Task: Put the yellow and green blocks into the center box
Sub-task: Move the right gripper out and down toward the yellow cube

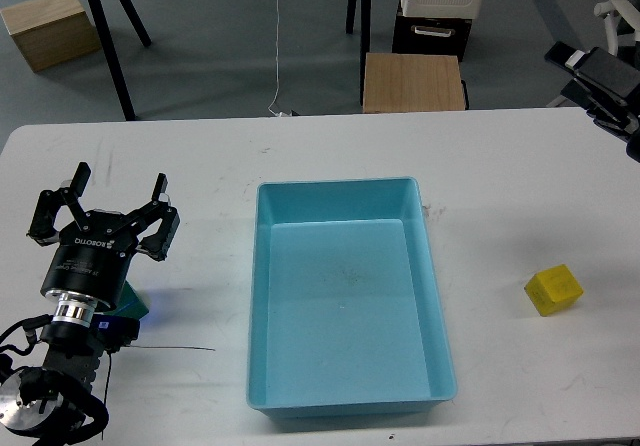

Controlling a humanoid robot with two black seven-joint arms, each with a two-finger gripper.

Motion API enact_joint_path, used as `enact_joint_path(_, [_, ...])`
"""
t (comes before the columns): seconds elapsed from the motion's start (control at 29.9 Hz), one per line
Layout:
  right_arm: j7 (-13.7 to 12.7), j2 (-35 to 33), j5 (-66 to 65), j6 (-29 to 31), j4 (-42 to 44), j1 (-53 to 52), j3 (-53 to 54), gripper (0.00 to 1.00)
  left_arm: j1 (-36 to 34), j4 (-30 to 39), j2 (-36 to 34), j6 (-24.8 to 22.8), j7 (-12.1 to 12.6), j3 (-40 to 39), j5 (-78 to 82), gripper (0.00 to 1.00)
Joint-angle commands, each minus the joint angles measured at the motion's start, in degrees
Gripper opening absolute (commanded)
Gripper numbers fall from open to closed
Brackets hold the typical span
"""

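The yellow block (554, 290) lies on the white table to the right of the blue center box (437, 296), which is empty. A corner of the green block (136, 302) shows under my left arm, left of the box. My left gripper (120, 180) is open and empty, just beyond the green block. My right gripper (598, 74) is at the upper right edge of the view, raised well above and behind the yellow block. It is partly cut off, and its fingers cannot be told apart.
The white table (330, 146) ends at a far edge. Beyond it on the floor stand a wooden stool (413, 82), a black tripod (110, 16) and a wooden box (48, 28). A thin black cable (175, 350) lies on the table at the front left.
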State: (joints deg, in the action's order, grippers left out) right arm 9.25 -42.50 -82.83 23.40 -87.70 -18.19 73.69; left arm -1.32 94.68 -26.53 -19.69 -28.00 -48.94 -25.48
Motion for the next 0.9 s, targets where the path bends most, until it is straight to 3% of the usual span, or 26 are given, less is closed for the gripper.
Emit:
enact_joint_path(0.0, [6.38, -6.00, -14.78, 0.15, 0.07, -5.26, -9.95, 0.98, 0.00, -0.02, 0.08, 0.00, 0.00, -0.01, 0.08, 1.00])
enact_joint_path(0.17, [17.53, -14.16, -22.10, 1.46, -0.46, -9.93, -20.60, 0.98, 0.00, -0.11, -0.01, -0.09, 0.00, -0.01, 0.08, 1.00])
enact_joint_path(0.2, [18.75, -16.36, -22.54, 2.25, -0.81, -9.94, -21.48, 0.98, 0.00, -0.11, -0.01, -0.09, 0.00, -0.01, 0.08, 1.00])
enact_joint_path(0.47, [18.75, -26.31, -26.77, 4.60, -2.75, -9.32, -27.54, 0.98, -0.09, -0.54, 0.08, -0.09, 0.00, -0.01, 0.08, 1.00])
enact_joint_path(0.87, [18.75, -25.88, -28.87, 4.60, 1.12, -8.53, -35.46, 0.97, -0.35, -1.86, 0.08, -0.18, 0.00, -0.19, 0.17, 1.00])
